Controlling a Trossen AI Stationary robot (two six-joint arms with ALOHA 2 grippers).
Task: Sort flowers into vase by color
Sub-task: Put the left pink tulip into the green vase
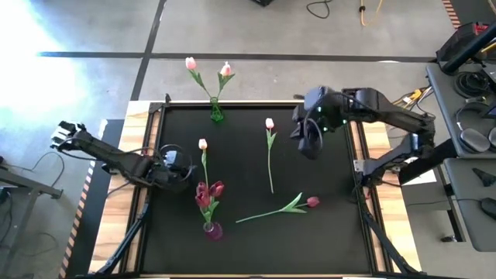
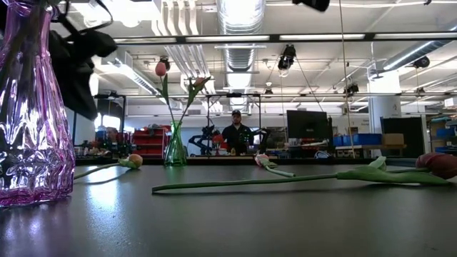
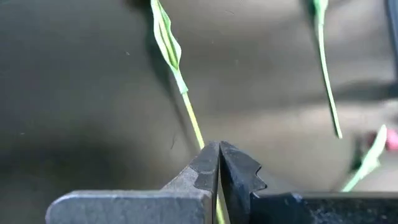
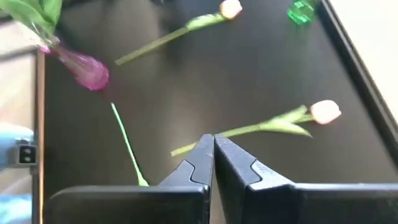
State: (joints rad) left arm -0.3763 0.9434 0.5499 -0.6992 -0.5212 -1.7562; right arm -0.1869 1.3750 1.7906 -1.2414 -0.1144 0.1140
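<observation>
A purple vase near the table's near edge holds dark red tulips. A green vase at the far edge holds two pale tulips. My left gripper is shut above a pale tulip just beyond the purple vase. A second pale tulip and a magenta tulip lie flat on the mat. My right gripper hovers shut, high above the second pale tulip, touching nothing. My left gripper holds nothing; the pale tulip's thin stem passes under its two fingers, below the leaf. The fingers come slanting down from the table's left. The head end lies low on the mat; the stem's lower end is hidden.
The black mat has wooden side rails. The magenta tulip's stem reaches toward the purple vase. Open mat lies at the near right and far right. A person stands in the room beyond the far edge.
</observation>
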